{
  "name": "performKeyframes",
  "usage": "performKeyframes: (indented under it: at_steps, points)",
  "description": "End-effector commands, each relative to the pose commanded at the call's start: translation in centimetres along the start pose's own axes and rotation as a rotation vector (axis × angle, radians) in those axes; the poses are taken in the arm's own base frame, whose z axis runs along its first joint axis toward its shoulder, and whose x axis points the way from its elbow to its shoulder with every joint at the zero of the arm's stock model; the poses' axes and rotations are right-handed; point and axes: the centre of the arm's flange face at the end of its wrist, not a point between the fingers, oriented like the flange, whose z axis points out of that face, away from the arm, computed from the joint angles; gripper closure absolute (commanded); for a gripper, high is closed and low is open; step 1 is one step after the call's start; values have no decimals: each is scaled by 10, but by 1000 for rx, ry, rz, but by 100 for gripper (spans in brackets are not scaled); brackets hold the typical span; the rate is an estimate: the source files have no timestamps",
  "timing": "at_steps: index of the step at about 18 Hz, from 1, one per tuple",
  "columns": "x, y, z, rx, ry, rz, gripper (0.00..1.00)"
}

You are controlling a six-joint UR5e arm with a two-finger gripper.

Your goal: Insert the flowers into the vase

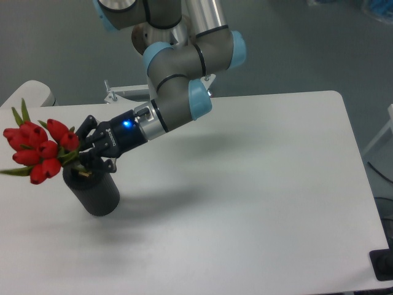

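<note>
A white desk (258, 184) with rounded corners fills most of the view, under soft, even light. Dull grey floor (307, 49) lies beyond it toward 12 o'clock. A small metal bracket (120, 93) sits at the desk's far edge.

You cannot see the stem ends of the flowers (40, 149); the gripper (84, 157) covers them above the vase (93, 192), so whether they sit inside its hole cannot be told. The arm (178, 92) is cut off by the top edge. Finger contact on the stems is unclear.
</note>
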Motion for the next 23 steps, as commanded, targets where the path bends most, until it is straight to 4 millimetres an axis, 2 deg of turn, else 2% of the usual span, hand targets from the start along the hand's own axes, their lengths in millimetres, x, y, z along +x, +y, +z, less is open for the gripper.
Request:
performKeyframes:
  at_steps: [5, 8, 19, 23]
  points:
    - [-4, 3, -11, 3, -21, -4, 23]
    - [-8, 6, -20, 6, -39, -11, 2]
    - [-27, 12, -74, 20, -139, -31, 0]
    - [-37, 6, -95, 21, -179, -25, 0]
